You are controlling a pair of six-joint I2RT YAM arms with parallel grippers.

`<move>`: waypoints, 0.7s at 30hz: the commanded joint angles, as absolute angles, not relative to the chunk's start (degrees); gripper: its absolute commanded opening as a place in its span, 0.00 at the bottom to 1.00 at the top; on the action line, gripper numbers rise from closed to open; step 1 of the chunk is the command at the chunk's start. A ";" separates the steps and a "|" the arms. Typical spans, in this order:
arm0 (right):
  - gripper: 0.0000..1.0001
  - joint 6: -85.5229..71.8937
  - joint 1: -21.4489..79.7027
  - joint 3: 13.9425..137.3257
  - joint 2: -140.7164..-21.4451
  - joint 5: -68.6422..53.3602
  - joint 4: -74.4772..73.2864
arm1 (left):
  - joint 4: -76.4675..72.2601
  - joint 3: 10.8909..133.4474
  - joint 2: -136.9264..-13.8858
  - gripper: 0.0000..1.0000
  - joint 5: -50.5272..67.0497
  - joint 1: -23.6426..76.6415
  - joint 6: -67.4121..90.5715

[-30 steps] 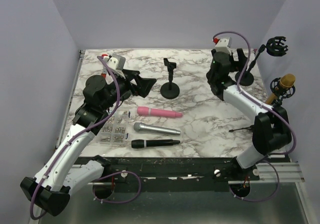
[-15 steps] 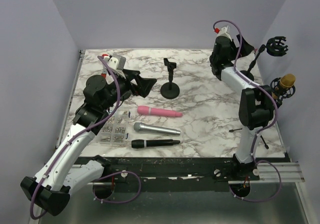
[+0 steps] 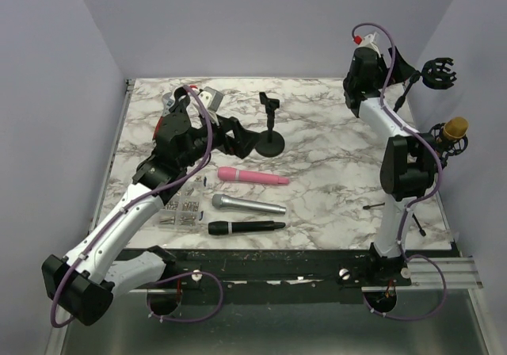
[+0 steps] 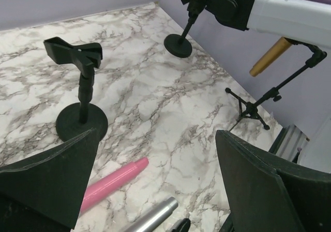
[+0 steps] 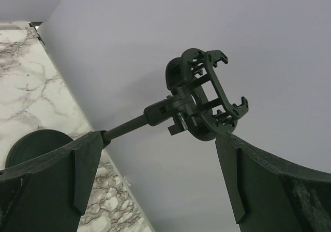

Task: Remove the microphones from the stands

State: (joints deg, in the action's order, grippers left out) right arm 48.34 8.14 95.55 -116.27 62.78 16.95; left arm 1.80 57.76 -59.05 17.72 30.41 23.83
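A gold microphone (image 3: pixel 454 128) sits tilted in the shock mount of a black tripod stand (image 3: pixel 390 204) at the table's right edge. The left wrist view shows the gold microphone's (image 4: pixel 269 57) body and the tripod stand (image 4: pixel 253 107). My right gripper (image 3: pixel 395 65) is raised at the back right, open, well behind the microphone. Its fingers frame an empty shock mount (image 5: pixel 204 95), and nothing is between the right gripper's (image 5: pixel 156 137) jaws. My left gripper (image 3: pixel 242 137) hangs open over the table's left middle, and the left gripper (image 4: pixel 156 136) is empty.
A small clip stand (image 3: pixel 269 133) on a round base stands mid-table, just right of my left gripper. A pink microphone (image 3: pixel 253 177), a silver one (image 3: pixel 247 204) and a black one (image 3: pixel 245 227) lie in front. The empty shock-mount stand (image 3: pixel 436 74) rises back right. Small parts (image 3: pixel 181 208) lie at the left.
My left arm has reached forward and right, closer to the small clip stand. My right arm has swung back toward the empty shock-mount stand. Both grippers stay open.
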 commanded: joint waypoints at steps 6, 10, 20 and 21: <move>1.00 39.34 3.42 97.41 -116.72 54.99 6.71 | -2.89 57.62 -63.18 0.99 21.27 34.08 20.61; 1.00 38.39 2.75 97.38 -115.80 53.02 6.67 | -2.53 59.43 -66.05 0.99 24.39 34.10 23.33; 1.00 39.96 1.47 101.54 -118.84 51.77 6.63 | -0.73 61.08 -66.56 0.99 26.20 34.10 23.40; 1.00 40.07 1.36 101.93 -119.11 51.63 6.68 | -0.42 61.13 -66.38 0.99 26.19 34.10 23.31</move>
State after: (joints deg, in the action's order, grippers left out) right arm 39.92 2.02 99.44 -117.14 53.32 7.18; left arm -0.73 59.00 -67.66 23.86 33.87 23.24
